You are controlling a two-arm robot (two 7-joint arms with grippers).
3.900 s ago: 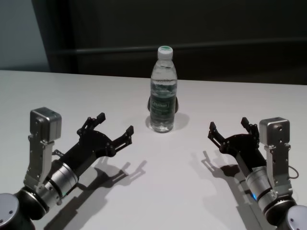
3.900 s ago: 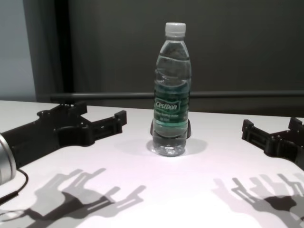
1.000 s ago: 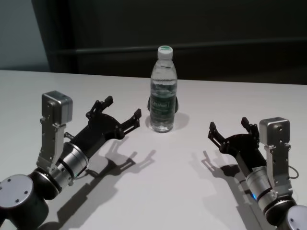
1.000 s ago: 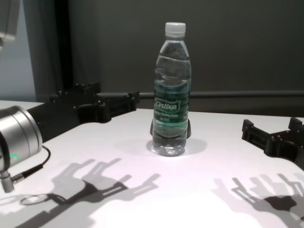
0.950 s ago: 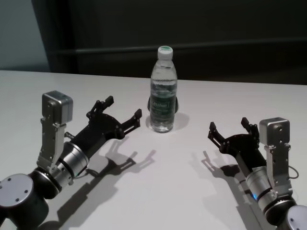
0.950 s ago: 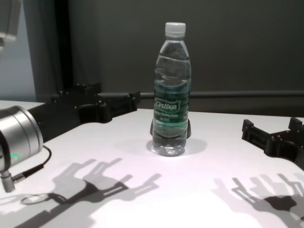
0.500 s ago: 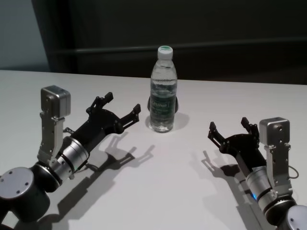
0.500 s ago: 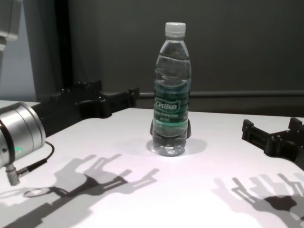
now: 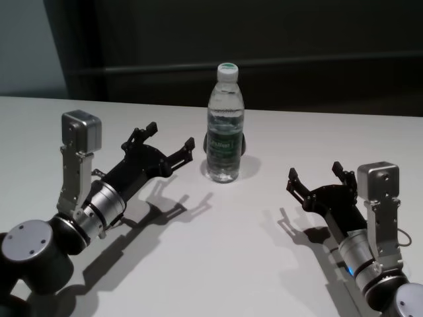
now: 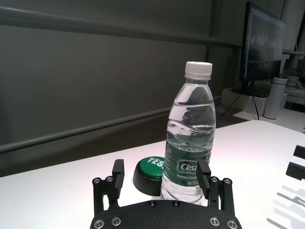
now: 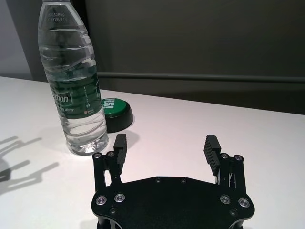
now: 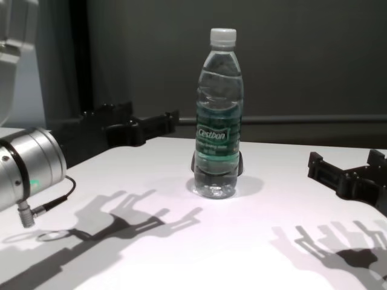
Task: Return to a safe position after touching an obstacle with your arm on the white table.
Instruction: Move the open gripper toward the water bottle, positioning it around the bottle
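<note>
- We see the obstacle (image 9: 225, 123), a clear water bottle with a white cap and green label, standing upright near the middle of the white counter (image 9: 231, 251), its long axis vertical.
- Our left gripper (image 9: 166, 146) hovers above the counter just to the bottle's left, jaws spread wide and holding nothing, the nearer fingertip (image 9: 190, 144) close to the bottle's lower wall.
- In the head view a thin gap seems to separate that fingertip from the bottle; we cannot tell for certain whether they touch.
- From the left wrist view the bottle (image 10: 189, 138) lies straight ahead of the jaws and toward one finger, so we judge the contact would be a sideways brush, not a grasp.
- Our right gripper (image 9: 317, 177) rests low over the counter well to the bottle's right, jaws open and empty, parked.
- The left arm is clearly the nearer; retreat means drawing it back toward our body, away from the bottle.
- A green-topped button (image 11: 114, 112) sits just behind the bottle.
</note>
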